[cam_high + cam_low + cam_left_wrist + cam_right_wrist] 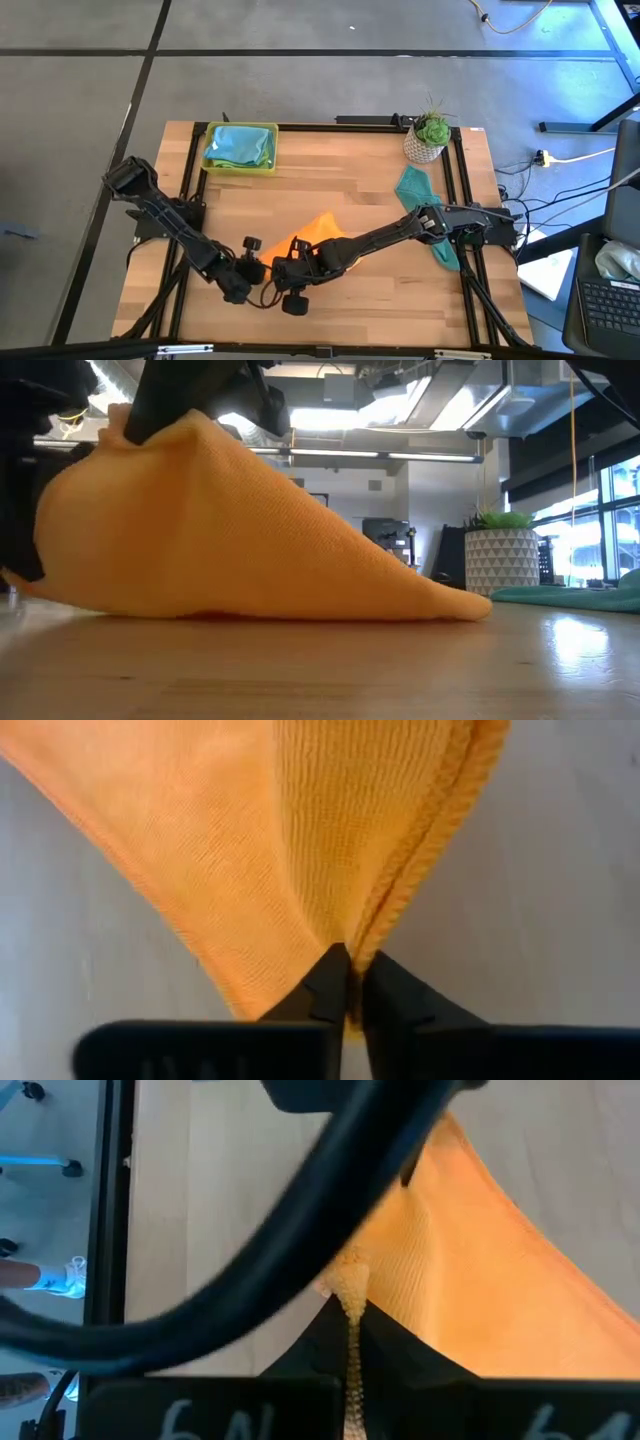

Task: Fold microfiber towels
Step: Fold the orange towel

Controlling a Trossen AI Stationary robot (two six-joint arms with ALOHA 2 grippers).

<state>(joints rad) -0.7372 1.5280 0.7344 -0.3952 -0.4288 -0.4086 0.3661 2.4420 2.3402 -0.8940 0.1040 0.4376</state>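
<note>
The orange towel (325,235) lies near the table's middle front, with its near-left end raised. In the low view it slopes from its lifted top (135,425) down to a far corner (470,605) that rests on the table. My left gripper (262,272) and my right gripper (285,265) meet at that raised end, and both are shut on the towel. A teal towel (420,200) lies at the right edge, partly under the right arm. A light blue towel (238,143) lies in the yellow-green tray (272,150). My left gripper pinches the orange towel's hemmed edge (385,920) between its two fingers, and the cloth looks doubled there. The towel spreads away from the fingertips (330,980). My right gripper pinches a hemmed corner or edge (350,1285) of the same towel between its two fingers, and a strip of hem runs back between them. That end is lifted clear and the far part lies on the table.
A potted plant (430,135) stands at the far right by the teal towel. The tray stands at the far left. A black cable (300,1230) crosses the right wrist view. Bare wood (400,290) shows at the near right.
</note>
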